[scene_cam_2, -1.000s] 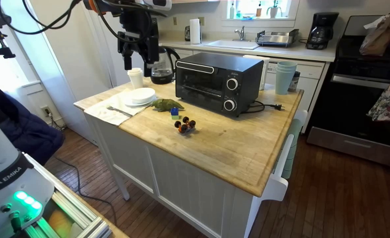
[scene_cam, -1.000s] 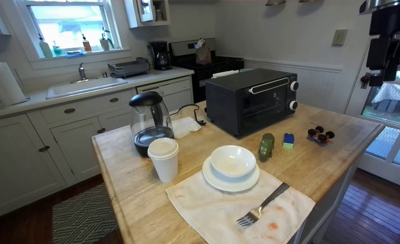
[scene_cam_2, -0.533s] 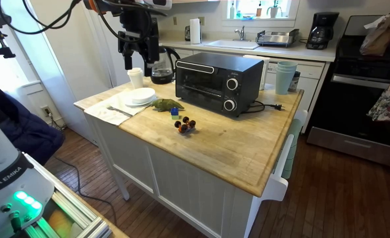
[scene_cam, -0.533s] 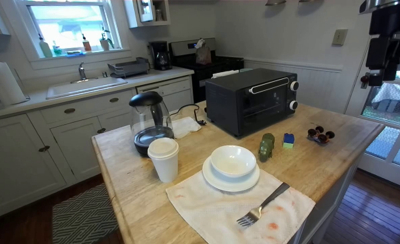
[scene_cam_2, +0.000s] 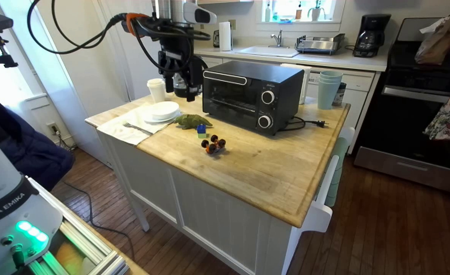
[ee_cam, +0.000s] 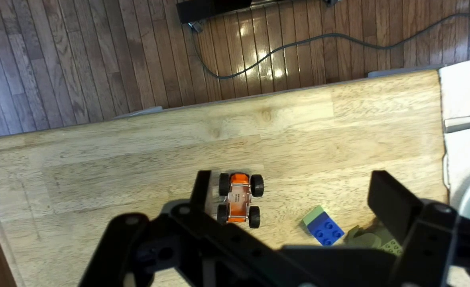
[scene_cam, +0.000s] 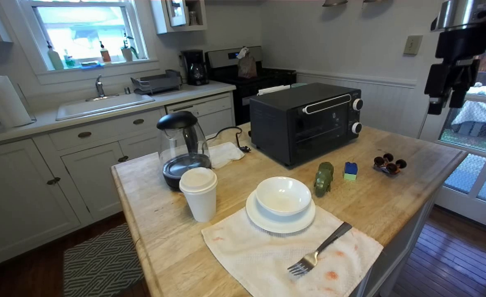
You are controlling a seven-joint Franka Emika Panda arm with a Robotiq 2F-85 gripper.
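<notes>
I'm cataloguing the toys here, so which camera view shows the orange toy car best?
The wrist view: it looks down on the orange toy car and shows it largest, its black wheels easy to make out. Both exterior views show it smaller and at a slant, wheels up, with less orange visible.

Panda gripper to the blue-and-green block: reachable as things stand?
Probably yes: the gripper hangs open and empty above the wooden tabletop, and nothing lies on the blue-and-green block. The green toy animal close beside it may leave little room on one side.
</notes>
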